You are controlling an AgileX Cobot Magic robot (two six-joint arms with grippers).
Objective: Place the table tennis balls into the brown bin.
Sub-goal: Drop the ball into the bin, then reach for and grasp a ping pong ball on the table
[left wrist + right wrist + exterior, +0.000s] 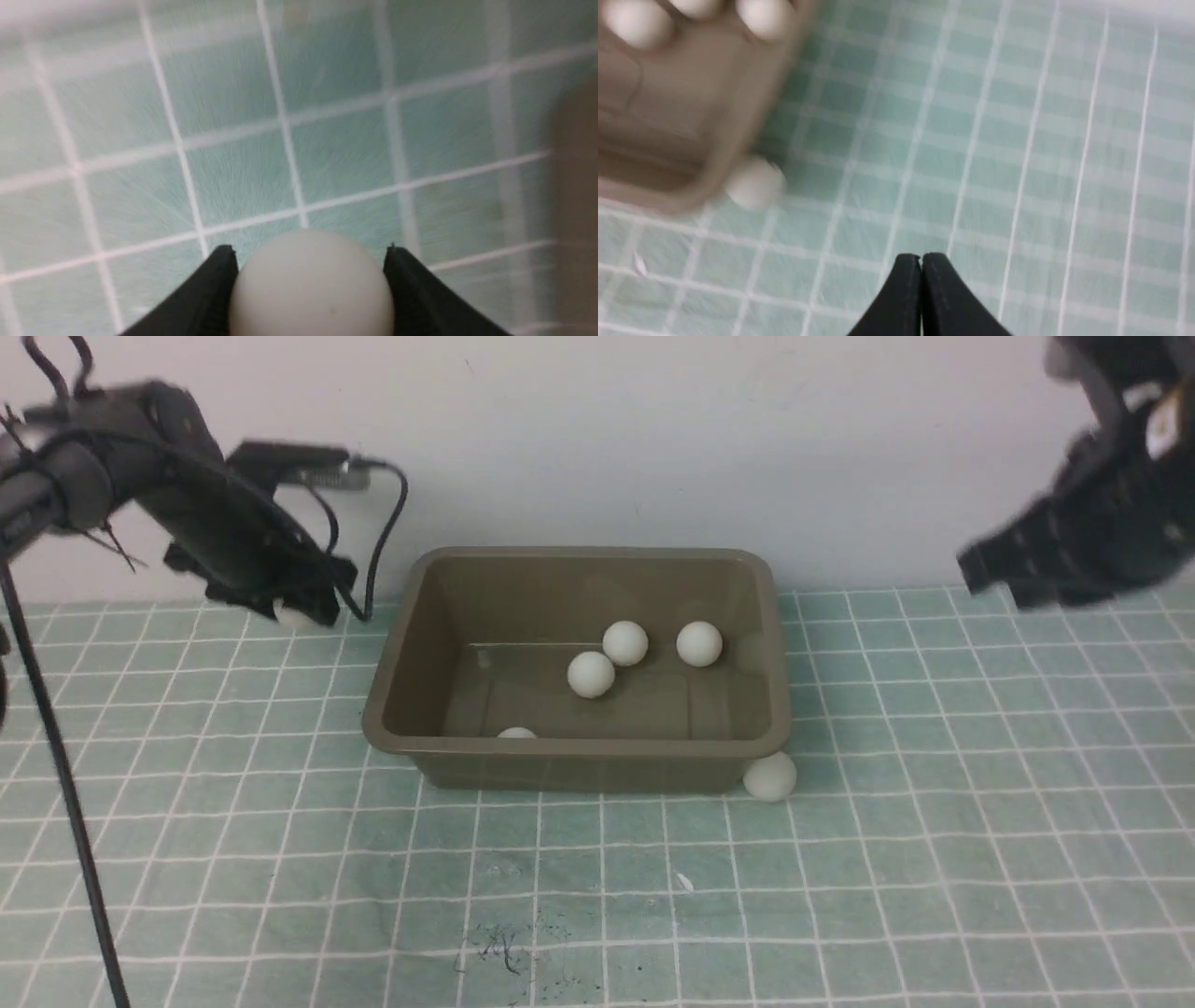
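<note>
The left gripper (310, 280) has its fingers on either side of a table tennis ball (312, 289), pads against it at opposite sides; judged a grip across the ball's width. The front view places this pair at the far left of the scene, low by the tabletop (215, 859), near the wall (597, 448). The ball is clear of the surface.

The right gripper (920, 261) is closed, fingertips together, with nothing between them. It is raised over the right side of the table.

Handling, by judgement: the ball should be very light, thin-shelled and fairly stiff, smooth enough to slip or roll if pinched off-centre. Hold at the widest part, from two opposite sides, with modest pressure; excess force could dent it.

The brown bin (579, 773) stands to the right of the left gripper and to the left of the right one. Four balls are visible inside: two near the middle (591, 675) (625, 643), one farther right (699, 644), and one partly hidden by the near wall (517, 734). One loose ball (770, 777) lies outside, just beside the bin's near right corner, nearer and to the left of the right gripper. That ball remains to be collected.
</note>
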